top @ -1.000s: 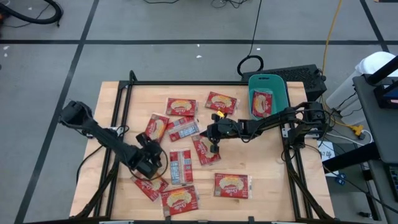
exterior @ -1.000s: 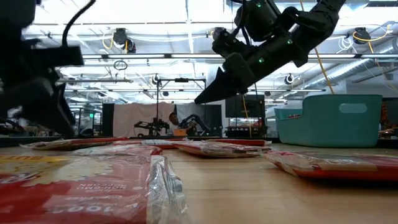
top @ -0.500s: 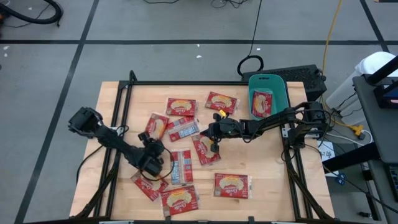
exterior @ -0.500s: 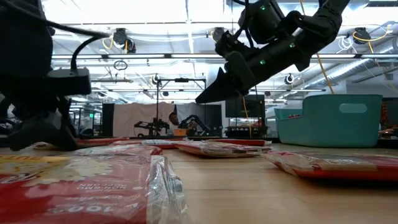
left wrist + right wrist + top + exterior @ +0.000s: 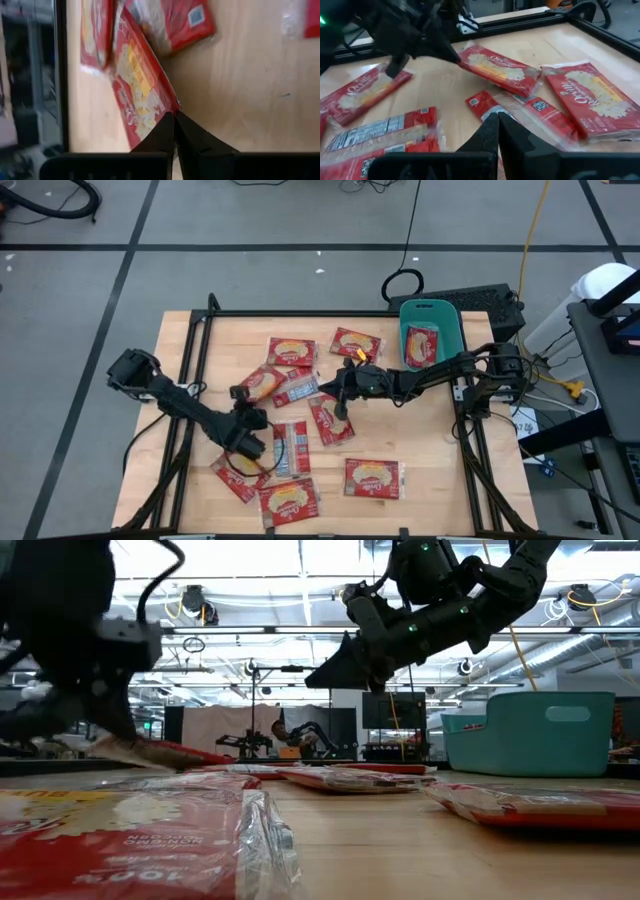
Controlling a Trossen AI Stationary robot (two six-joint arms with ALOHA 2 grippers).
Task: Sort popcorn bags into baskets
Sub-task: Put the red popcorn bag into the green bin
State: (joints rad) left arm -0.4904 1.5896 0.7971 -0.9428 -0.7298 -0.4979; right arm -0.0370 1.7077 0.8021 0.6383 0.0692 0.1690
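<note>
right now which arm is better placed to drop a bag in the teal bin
Left: its gripper is shut on a popcorn bag. The right gripper holds none, though it is nearer the teal bin.

One camera looked straight down on the whole table (image 5: 420,470). Another sat at tabletop level, facing the room. Both wrist cameras hung close above the packets; all shared them.

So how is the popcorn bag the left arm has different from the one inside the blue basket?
The held popcorn bag is pinched at one corner by the left gripper and tilted up off the table, as the low view shows; the basket bag lies loose inside the teal basket, with nothing gripping it. The held bag hangs over other packets; the basket bag is alone. Both are red with a yellow picture.
</note>
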